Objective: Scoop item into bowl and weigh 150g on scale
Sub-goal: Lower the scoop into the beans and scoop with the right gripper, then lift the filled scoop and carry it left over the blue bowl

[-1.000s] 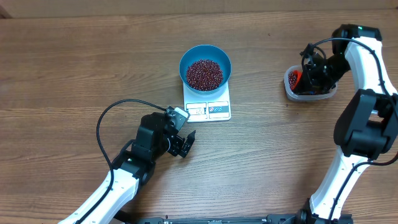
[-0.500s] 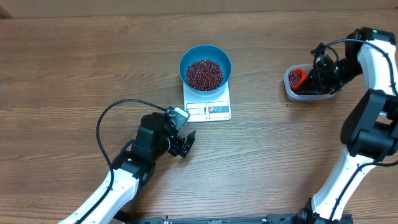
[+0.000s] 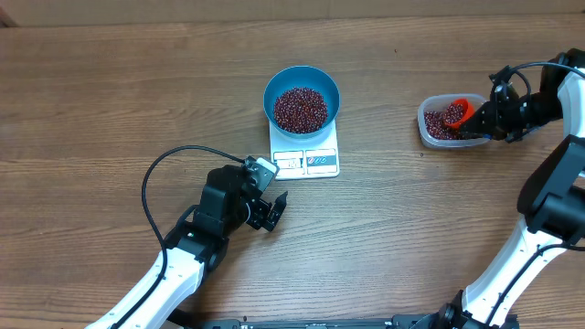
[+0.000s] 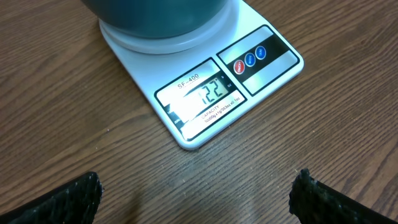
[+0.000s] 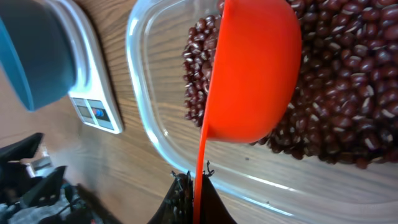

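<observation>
Left wrist only: reads 122 on display of flat white scale (image 4: 205,93), three round buttons alongside; catches just the underside of teal bowl (image 4: 155,15). Overhead only: shows bowl seated on scale, filled with small maroon beans (image 3: 301,109).

Left gripper (image 4: 196,193): rests low over wooden table (image 3: 110,91), just short of scale, textured black fingers spread wide, empty.

Right gripper (image 5: 193,199): reaches out to clear rounded tub (image 5: 146,124) at far right, pinched tight on thin handle of glossy orange scoop (image 5: 249,74). Scoop tipped on edge among more beans in tub.
</observation>
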Controlling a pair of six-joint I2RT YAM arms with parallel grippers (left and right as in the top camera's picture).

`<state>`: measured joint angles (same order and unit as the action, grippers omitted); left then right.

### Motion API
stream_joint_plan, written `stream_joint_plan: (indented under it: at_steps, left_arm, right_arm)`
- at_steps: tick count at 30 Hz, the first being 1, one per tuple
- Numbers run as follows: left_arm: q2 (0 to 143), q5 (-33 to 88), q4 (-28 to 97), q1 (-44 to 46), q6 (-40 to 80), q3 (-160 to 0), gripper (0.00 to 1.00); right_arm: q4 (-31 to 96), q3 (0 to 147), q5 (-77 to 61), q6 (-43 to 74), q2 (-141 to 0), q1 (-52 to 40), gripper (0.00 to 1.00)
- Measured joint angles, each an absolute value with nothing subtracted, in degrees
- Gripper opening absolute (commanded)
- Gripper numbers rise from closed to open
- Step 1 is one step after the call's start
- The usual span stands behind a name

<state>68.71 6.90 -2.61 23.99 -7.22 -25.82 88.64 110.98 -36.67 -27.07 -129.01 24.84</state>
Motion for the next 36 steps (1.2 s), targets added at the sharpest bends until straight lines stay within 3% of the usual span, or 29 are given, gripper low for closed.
stream_joint_plan:
  at_steps: [27,36]
  left_arm:
    - [68.71,6.90,-2.61,23.99,-7.25,-25.82,1.00]
    - [68.71,6.90,-2.61,23.99,-7.25,-25.82,1.00]
  right_arm:
    - [97.08,111.00,-53.80,-36.21,-129.01,25.52,0.04]
    - [96.53,111.00,-61.14,-36.75,-129.01,18.94,0.04]
